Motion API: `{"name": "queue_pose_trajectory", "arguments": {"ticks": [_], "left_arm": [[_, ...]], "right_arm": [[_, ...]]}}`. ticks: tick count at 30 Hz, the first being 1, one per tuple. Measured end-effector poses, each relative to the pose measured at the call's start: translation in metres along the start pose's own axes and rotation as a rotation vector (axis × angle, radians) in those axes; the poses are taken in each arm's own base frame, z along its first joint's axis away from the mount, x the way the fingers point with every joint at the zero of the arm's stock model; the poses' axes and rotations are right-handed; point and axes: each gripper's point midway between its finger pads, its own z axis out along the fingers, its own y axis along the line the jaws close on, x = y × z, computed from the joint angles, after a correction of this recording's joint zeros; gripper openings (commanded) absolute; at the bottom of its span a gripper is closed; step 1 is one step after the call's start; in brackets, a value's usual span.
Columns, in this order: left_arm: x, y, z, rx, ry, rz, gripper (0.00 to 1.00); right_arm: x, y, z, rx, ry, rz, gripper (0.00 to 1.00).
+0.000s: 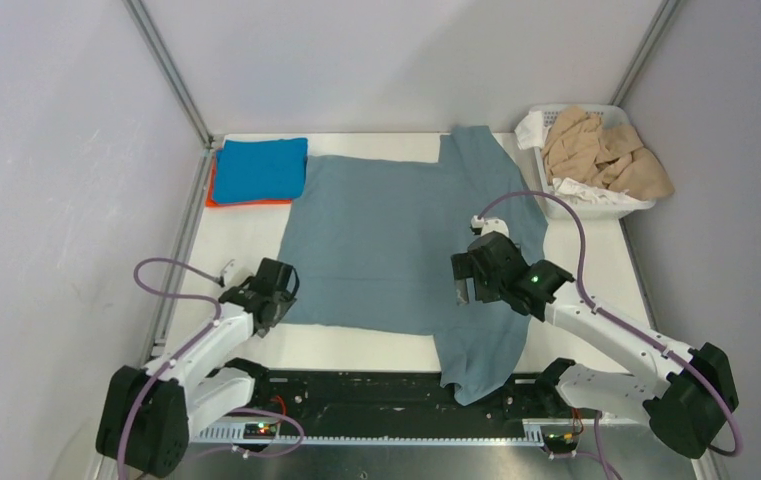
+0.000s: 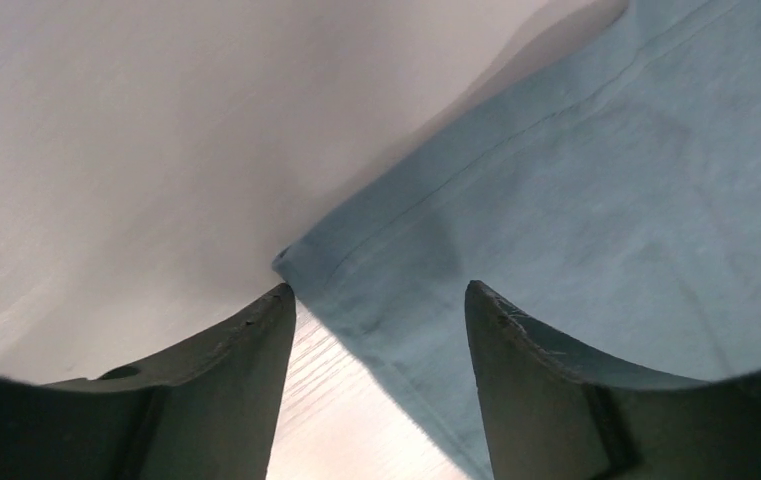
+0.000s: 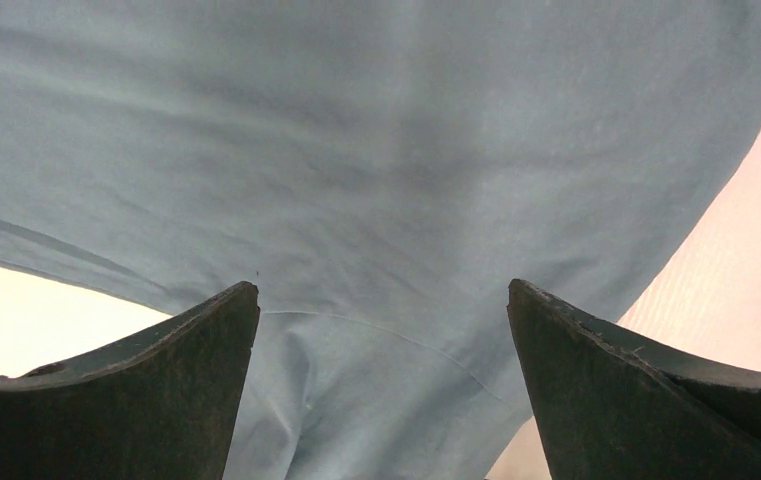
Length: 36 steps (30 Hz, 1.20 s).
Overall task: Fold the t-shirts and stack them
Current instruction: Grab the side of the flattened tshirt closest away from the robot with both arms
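A large dusty grey-blue t-shirt [image 1: 396, 240] lies spread flat across the table, one sleeve at the back and one hanging over the front edge. My left gripper [image 1: 274, 283] is open just above the shirt's near left hem corner [image 2: 301, 262]. My right gripper [image 1: 468, 280] is open over the shirt near the front sleeve seam [image 3: 386, 335]. A folded bright blue shirt [image 1: 261, 167] lies on a folded orange one [image 1: 218, 199] at the back left. Tan [image 1: 601, 152] and white [image 1: 532, 130] shirts fill the basket.
A white slatted basket [image 1: 606, 205] stands at the back right corner. Grey walls and metal frame posts enclose the table. The white table top [image 1: 246, 235] shows left of the shirt and along the front edge.
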Motion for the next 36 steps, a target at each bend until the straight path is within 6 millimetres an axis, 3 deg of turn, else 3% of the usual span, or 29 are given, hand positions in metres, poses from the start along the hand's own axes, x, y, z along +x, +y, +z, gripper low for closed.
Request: {"name": "queue_pose_trajectory", "arguments": {"ticks": [4,6,7,9,15,19,22,26,31,36], "left_arm": [[-0.006,-0.017,0.007,0.012,-0.014,-0.019,0.40],[-0.008,-0.026,0.009,0.024,-0.014,-0.030,0.23],[-0.007,-0.029,0.010,0.032,-0.010,-0.039,0.07],[-0.005,-0.032,0.011,0.041,0.002,-0.043,0.01],[-0.004,-0.034,0.010,0.062,0.007,-0.061,0.00],[-0.002,-0.034,0.009,0.069,0.013,-0.056,0.00],[-0.001,-0.034,0.008,0.077,0.018,-0.056,0.00],[0.000,-0.033,0.007,0.088,0.023,-0.051,0.00],[-0.001,-0.031,0.003,0.115,0.011,-0.053,0.00],[-0.006,-0.032,-0.004,0.159,-0.010,-0.071,0.00]], "right_arm": [[0.000,0.001,0.000,-0.005,0.002,-0.001,0.99],[0.001,0.002,0.000,-0.013,0.004,-0.001,0.99],[0.001,0.003,-0.001,-0.020,0.006,-0.001,0.99],[0.002,0.006,-0.004,-0.044,0.011,0.001,0.99],[0.018,0.039,-0.022,-0.211,0.054,-0.062,0.94],[0.054,0.079,-0.044,-0.397,0.164,-0.190,0.92],[0.087,0.094,-0.061,-0.466,0.253,-0.297,0.89],[0.125,0.098,-0.072,-0.469,0.359,-0.392,0.85],[0.173,0.085,-0.067,-0.388,0.504,-0.486,0.79],[0.197,0.083,-0.054,-0.324,0.584,-0.524,0.72]]}}
